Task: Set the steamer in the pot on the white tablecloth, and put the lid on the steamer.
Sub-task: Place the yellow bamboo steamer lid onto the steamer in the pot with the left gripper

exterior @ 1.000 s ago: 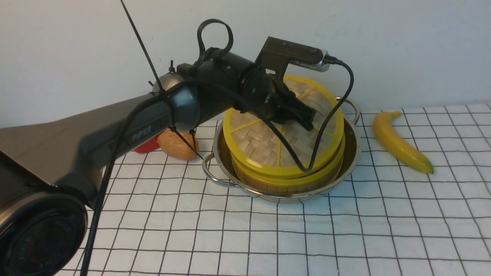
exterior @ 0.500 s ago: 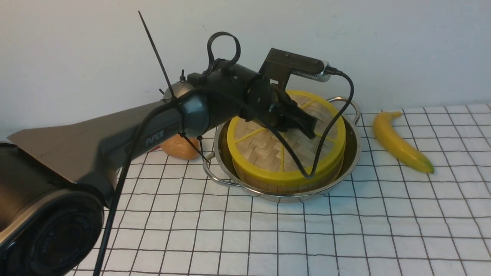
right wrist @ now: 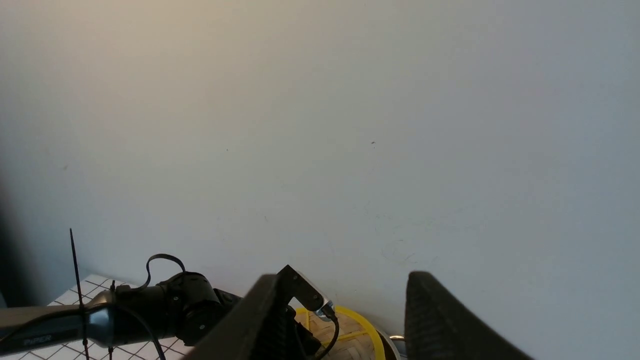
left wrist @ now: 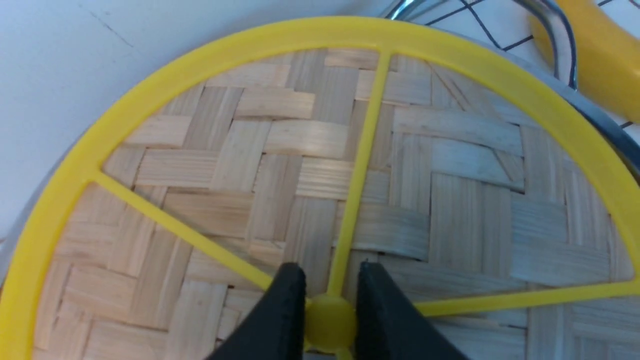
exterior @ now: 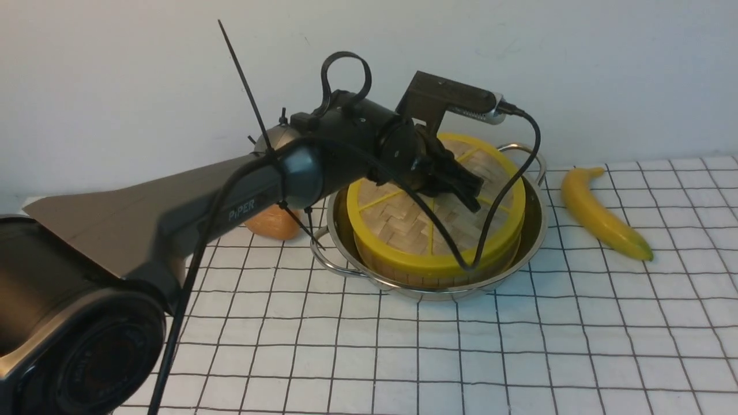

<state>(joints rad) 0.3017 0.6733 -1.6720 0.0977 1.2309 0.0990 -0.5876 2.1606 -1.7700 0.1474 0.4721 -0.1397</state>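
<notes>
Lid (exterior: 403, 225) now down on steamer (exterior: 438, 280), seemingly seated. Left tool (left wrist: 331, 295) pinches its knob (left wrist: 330, 322); right tool (right wrist: 345, 305) spread.

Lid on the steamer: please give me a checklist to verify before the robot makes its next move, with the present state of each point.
1. Steamer inside the pot: ok.
2. Pot standing on the white tablecloth: ok.
3. Lid lying over the steamer: ok, no gap shows at the near side.
4. Lid seated all the way round: cannot tell, the left arm and the viewing angle hide the far side.
5. Left jaws free of the lid's centre knob: not ok, they are closed on it.
6. Right jaws holding nothing: ok, they stand apart with nothing between them.
</notes>
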